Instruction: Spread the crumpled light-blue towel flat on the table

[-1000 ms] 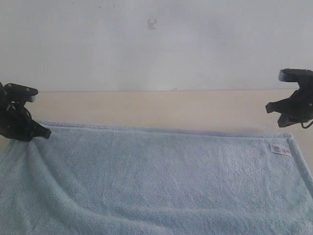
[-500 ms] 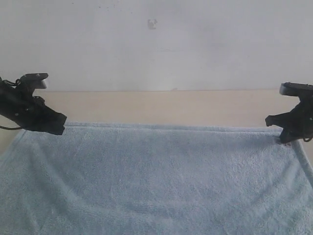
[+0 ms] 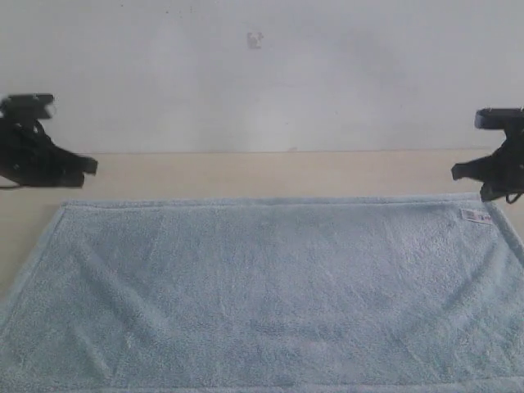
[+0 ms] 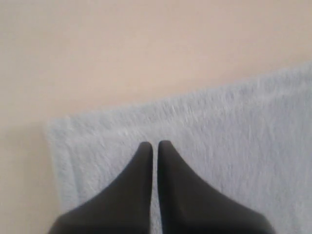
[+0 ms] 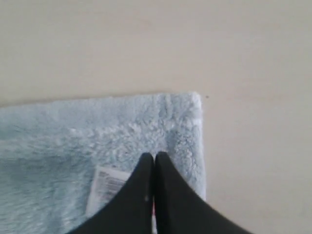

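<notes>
The light-blue towel (image 3: 262, 286) lies spread out on the beige table (image 3: 270, 173), its far edge straight and its white tag (image 3: 475, 215) at the far right corner. My left gripper (image 3: 88, 166) hangs above and just outside the far left corner, shut and holding nothing; in the left wrist view its tips (image 4: 155, 144) stand over the towel's corner (image 4: 97, 141). My right gripper (image 3: 460, 172) hovers by the far right corner, shut and empty. In the right wrist view its tips (image 5: 154, 156) sit over the corner (image 5: 180, 122) beside the tag (image 5: 105, 187).
A strip of bare table (image 3: 33, 237) shows to the left of the towel and behind it up to the white-grey wall (image 3: 262, 82). The towel's near edge reaches the bottom of the exterior view.
Both grippers have risen off the towel's far corners and drawn slightly outward. The far edge has slid back and settled flat, and the tag shows again.
</notes>
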You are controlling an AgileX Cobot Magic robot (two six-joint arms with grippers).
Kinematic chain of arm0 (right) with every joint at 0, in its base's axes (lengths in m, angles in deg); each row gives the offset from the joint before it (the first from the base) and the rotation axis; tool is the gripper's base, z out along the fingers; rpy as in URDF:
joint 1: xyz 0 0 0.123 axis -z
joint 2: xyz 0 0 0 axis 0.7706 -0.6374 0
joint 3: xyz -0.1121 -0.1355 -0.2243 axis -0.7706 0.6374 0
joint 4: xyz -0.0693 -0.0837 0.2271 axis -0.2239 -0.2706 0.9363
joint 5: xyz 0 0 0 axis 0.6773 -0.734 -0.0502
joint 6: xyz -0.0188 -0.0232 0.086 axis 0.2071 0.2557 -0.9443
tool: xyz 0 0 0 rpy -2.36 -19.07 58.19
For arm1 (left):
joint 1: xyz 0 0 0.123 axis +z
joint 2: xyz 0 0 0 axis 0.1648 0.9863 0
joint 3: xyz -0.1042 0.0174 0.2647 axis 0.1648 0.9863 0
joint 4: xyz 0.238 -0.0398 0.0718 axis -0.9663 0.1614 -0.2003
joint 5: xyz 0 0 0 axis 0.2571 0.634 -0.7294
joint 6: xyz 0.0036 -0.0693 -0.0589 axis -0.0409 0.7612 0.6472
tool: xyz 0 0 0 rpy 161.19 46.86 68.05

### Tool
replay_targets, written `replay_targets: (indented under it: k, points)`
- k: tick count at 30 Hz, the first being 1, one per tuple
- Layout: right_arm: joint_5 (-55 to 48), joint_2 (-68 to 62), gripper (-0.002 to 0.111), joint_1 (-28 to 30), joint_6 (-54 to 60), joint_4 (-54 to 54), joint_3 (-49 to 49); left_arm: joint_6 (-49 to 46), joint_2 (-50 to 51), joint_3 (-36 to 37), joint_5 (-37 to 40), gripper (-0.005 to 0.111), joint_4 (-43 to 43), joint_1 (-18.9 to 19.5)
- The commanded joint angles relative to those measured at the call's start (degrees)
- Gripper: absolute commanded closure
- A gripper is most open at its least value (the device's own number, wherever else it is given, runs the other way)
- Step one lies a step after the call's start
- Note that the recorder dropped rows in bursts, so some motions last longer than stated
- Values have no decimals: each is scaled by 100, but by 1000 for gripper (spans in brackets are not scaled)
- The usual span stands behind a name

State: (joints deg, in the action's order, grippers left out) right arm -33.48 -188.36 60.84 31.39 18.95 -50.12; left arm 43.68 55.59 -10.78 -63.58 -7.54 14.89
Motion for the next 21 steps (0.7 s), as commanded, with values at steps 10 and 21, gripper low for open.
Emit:
replay_targets:
  k: [10, 21]
  points:
    - [5241, 6009, 109, -135, -384, 1174, 6209, 2221, -5704, 4649, -4969, 103, 77, -266]
    - [5151, 9967, 109, -982, -1433, -23, 8353, 2065, -10465, 5985, -3038, 103, -1864, -264]
